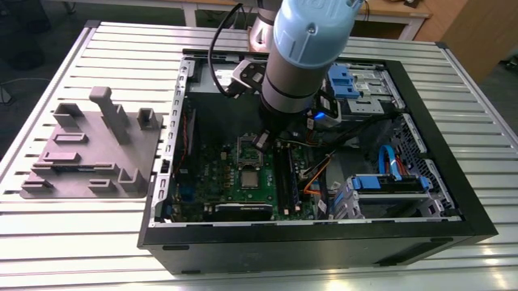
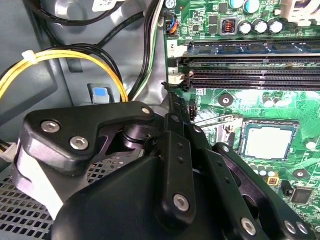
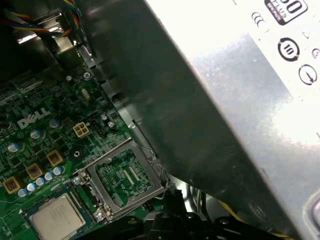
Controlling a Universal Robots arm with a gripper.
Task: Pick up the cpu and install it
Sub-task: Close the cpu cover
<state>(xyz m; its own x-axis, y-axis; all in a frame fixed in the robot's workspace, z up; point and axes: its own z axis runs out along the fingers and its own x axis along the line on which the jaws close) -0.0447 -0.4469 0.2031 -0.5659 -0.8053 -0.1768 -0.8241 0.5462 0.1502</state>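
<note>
desk (image 1: 81, 254): pale slatted metal, carrying everything I can see here.
fixture tray (image 1: 89, 151): grey, with upright blocks, on the desk at the exterior view's left, just beside the case.
computer case (image 1: 324, 254): black, lying on its side with the panel off, in the middle of the desk.
motherboard (image 1: 235, 194): green, flat on the floor of the computer case, in its left half as the exterior view shows it.
cpu (image 1: 248, 177): lying flat in the dark socket on the motherboard, silvery top up, with nothing holding it. Both wrist views show it, the cpu (image 2: 269, 141) in the second wrist view and the cpu (image 3: 57, 216) in the first wrist view.
socket frame (image 1: 249, 151): a hinged metal frame, swung open, just beside the cpu. In the first wrist view the socket frame (image 3: 122, 175) shows green board through its window.
tool (image 1: 263, 140): black, down inside the computer case over the motherboard, by the open socket frame and near the cpu but apart from it. Clenched, on nothing.
arm (image 1: 312, 36): grey with a light-blue cap, reaching down into the case from the far side.
memory slots (image 1: 285, 173): long and dark, just beside the cpu on the exterior view's right.
orange wires (image 1: 316, 179): running over the board's edge, beside the memory slots.
blue brackets (image 1: 389, 182): on the drive cage at the exterior view's right, well apart from the cpu.
yellow cable (image 2: 75, 56): in the second wrist view, curving over the grey case wall behind the tool.
</note>
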